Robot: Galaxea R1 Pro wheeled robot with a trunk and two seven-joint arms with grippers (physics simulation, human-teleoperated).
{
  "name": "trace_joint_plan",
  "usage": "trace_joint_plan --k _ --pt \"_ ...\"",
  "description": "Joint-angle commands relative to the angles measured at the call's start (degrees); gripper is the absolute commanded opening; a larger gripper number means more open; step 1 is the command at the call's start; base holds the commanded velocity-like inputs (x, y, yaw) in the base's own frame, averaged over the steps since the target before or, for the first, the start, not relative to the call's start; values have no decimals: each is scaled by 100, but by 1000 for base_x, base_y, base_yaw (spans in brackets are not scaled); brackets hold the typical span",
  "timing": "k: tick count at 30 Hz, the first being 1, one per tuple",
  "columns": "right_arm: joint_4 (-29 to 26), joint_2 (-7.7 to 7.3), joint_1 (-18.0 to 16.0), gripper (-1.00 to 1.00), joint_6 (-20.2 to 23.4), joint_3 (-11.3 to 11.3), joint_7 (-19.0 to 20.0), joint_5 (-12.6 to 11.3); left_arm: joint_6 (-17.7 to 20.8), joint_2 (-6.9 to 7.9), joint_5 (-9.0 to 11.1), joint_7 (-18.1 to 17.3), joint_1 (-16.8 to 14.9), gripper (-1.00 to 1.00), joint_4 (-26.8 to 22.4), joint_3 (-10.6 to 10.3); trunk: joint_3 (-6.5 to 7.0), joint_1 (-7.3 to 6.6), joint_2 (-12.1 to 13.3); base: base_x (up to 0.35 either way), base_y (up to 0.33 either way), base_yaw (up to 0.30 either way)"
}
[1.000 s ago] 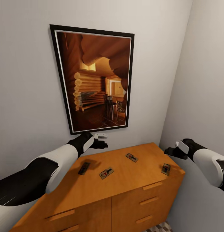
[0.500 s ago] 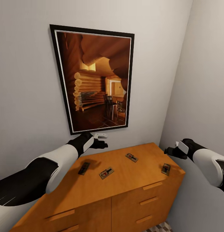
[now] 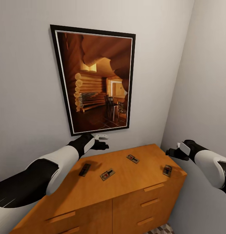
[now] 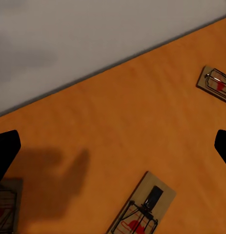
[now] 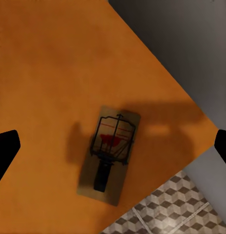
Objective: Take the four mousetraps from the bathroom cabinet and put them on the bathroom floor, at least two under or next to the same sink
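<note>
Grey corner, cabinet (image 3: pixel 126 185) top: four mousetraps (image 3: pixel 107 174) lying flat, spread apart. Left pincer (image 3: pixel 103 145) and right pincer (image 3: pixel 169 152) hover above, both spread apart, holding nothing.

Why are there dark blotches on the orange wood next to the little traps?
They are shadows. In the right wrist view a soft grey shadow crosses the cabinet top over the mousetrap; in the left wrist view a similar blotch lies near another mousetrap. They look cast by the arms above. In the head view the shadows are fainter. The pictures are sharp, with no glare.
</note>
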Motion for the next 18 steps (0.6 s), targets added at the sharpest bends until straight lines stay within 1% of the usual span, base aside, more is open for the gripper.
trace_joint_plan --k 1,18 --pt "1 -2 -4 100 12 -12 -21 -51 16 0 29 -8 -3 100 0 -43 -5 3 -7 0 0 0" --pt "1 -10 -4 100 28 -4 -67 -34 39 0 37 1 0 100 2 -43 -5 3 -7 0 0 0"
